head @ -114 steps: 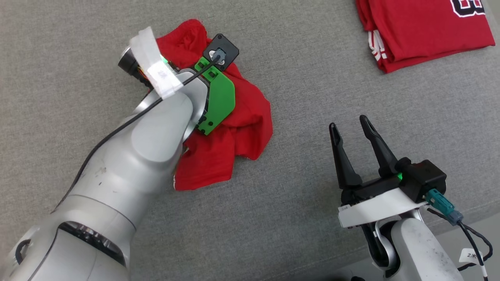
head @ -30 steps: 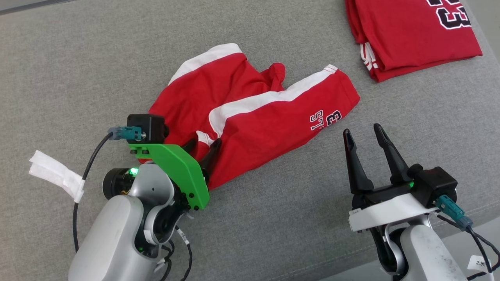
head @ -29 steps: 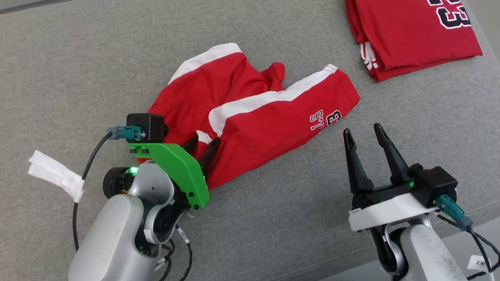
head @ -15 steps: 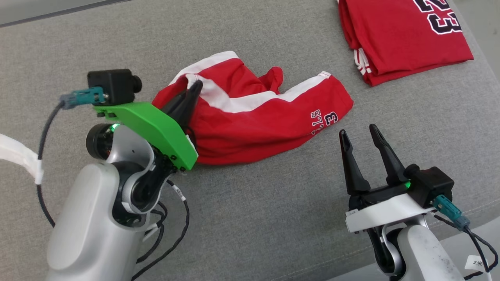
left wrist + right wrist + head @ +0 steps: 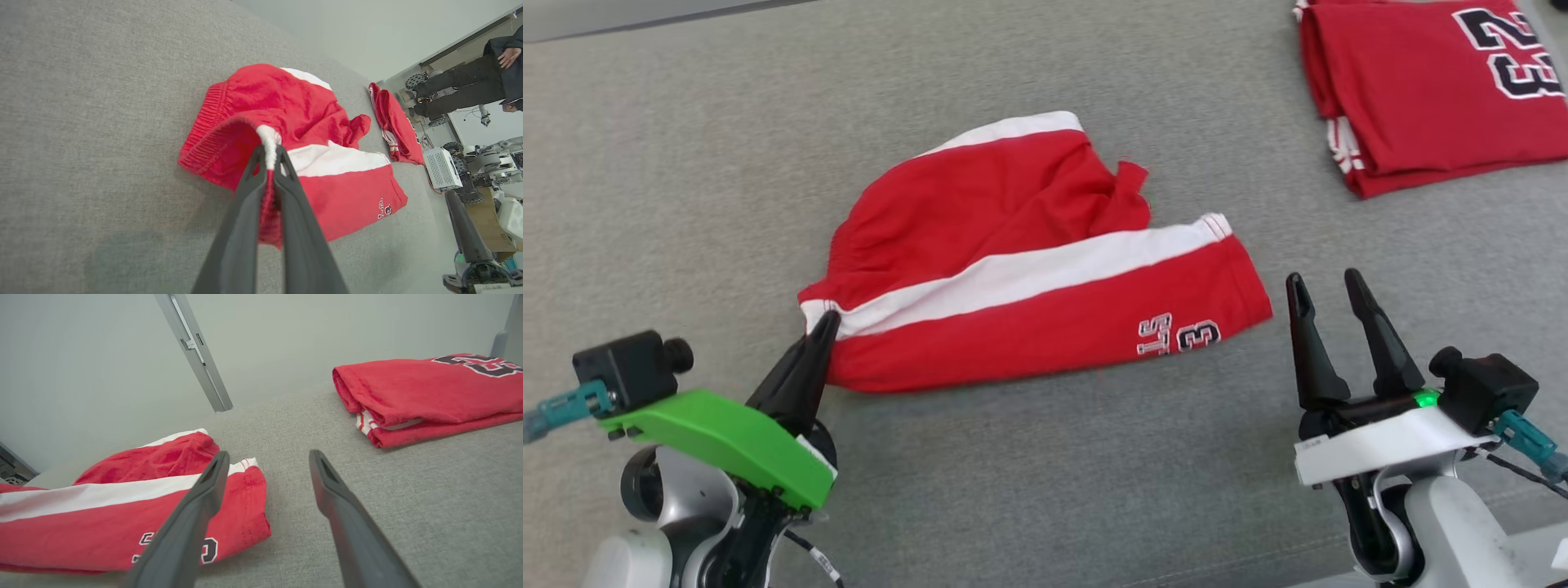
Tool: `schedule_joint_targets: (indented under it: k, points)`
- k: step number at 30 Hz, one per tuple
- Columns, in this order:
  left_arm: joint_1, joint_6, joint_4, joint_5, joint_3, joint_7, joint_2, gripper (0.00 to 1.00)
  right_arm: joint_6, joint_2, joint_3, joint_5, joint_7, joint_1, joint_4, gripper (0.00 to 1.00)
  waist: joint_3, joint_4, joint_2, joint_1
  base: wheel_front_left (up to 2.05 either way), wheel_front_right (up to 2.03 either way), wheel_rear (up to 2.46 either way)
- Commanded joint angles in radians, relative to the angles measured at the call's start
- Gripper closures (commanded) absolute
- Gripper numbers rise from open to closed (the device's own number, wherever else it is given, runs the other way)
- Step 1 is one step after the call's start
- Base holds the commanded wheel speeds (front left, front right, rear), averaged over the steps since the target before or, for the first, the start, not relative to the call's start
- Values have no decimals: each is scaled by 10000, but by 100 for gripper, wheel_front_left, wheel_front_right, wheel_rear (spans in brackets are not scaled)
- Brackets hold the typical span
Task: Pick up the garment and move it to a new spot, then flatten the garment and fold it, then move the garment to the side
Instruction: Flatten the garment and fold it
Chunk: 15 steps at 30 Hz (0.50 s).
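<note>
Under both my pincers stretches the grey cushion (image 5: 686, 163). Ahead of my left pincer (image 5: 822, 325) and running off to its right lie the shorts (image 5: 1029, 269), red with a white stripe (image 5: 1029, 273) down the side. They lie lengthwise on the cushion, the near leg (image 5: 1054, 335) fairly smooth and the far leg (image 5: 980, 196) rumpled and bunched at its hem. Beyond my right pincer (image 5: 1325, 286) and off to its right, well apart from the shorts, sits a folded jersey (image 5: 1421, 90), which I take to be finished work.

My left pincer is clamped on the waistband (image 5: 267, 141) at the corner where the stripe ends; the wrist view shows cloth pinched between the two fingers and that corner raised a little off the cushion. My right pincer stands with its fingers apart, holding nothing, just beside the hem of the near leg, where the small print (image 5: 1180, 336) is.

As I judge it, I am in the first part of the job: the shorts are gripped and partly stretched out. Flattening is half done at best, since the far leg needs pulling straight. Folding has not begun, and the move to the side comes after that. My free pincer looks well placed to take the hem and draw the cloth taut.
</note>
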Motion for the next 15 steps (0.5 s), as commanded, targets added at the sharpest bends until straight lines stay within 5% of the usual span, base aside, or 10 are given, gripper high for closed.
schedule_joint_targets:
  k: [1,8,15]
  points:
    - [124,-119,109,16,43,-152,29,100,-13,-333,241,504,3,-70,158,0,113,587,0,0,0,0,0]
    - [-318,-683,1496,343,55,-978,-12,100,-10,-3056,3113,5175,369,-1153,344,0,279,1301,0,0,0,0,0]
    - [-907,-1012,2452,435,-59,-1315,-116,100,-8,-5222,4918,7832,1668,-2243,-687,0,433,1565,0,0,0,0,0]
